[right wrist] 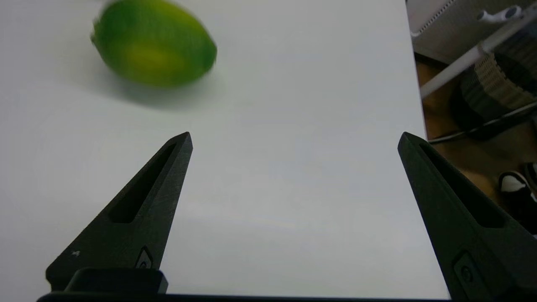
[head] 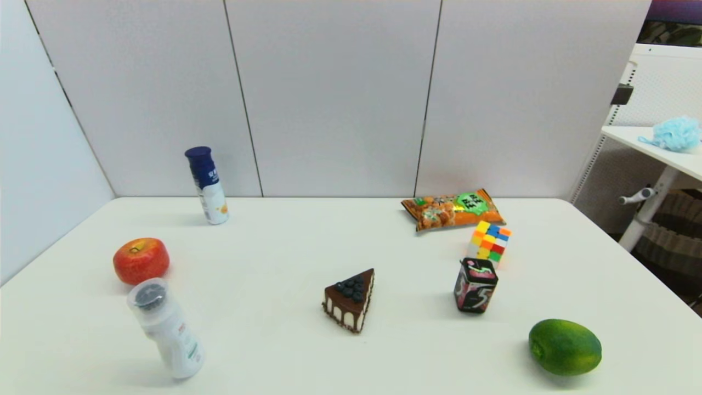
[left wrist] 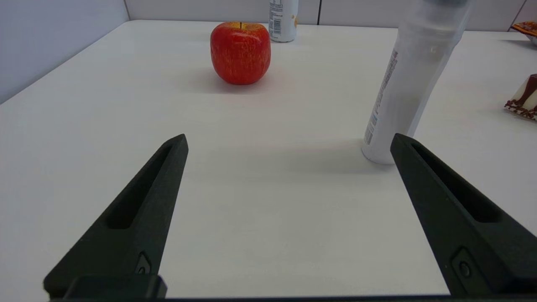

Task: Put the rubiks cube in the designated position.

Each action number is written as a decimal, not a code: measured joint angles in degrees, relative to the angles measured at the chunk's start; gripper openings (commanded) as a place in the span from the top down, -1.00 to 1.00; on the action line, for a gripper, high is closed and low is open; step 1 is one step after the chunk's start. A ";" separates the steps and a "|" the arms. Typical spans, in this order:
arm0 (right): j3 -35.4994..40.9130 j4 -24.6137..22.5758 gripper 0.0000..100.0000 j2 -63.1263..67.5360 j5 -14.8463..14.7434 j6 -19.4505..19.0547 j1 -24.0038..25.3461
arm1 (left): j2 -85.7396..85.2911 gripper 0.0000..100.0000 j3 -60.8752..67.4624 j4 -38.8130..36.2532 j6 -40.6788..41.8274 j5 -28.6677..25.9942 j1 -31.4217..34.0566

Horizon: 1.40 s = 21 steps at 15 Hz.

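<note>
Rubiks cube (head: pixel 488 241), just behind the black-and-pink box (head: pixel 475 285), looks light, rigid and smooth-faced, so two opposite flat sides seem the best hold, while left gripper (left wrist: pixel 288 144) and right gripper (right wrist: pixel 295 140) both stand spread and empty

cube (head: pixel 488 241): behind box (head: pixel 475 285), touching? cannot tell | chip bag (head: pixel 452 209): behind cube | lime (head: pixel 564 347): right-front of box | cake (head: pixel 351 299): left of box
</note>
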 measured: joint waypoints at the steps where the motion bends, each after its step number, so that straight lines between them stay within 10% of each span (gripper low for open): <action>1: 2.67 0.02 -1.00 -3.32 -0.06 0.69 -0.27 | 0.00 -1.00 0.00 -0.04 0.02 0.00 0.00; 12: 13.28 -4.04 -1.00 -25.56 4.13 10.61 -0.62 | 0.00 -1.00 0.00 0.00 0.02 -0.02 0.00; 21: 19.59 -17.66 -1.00 -26.51 5.50 12.93 -0.62 | 0.00 -1.00 0.00 0.00 0.02 0.00 0.00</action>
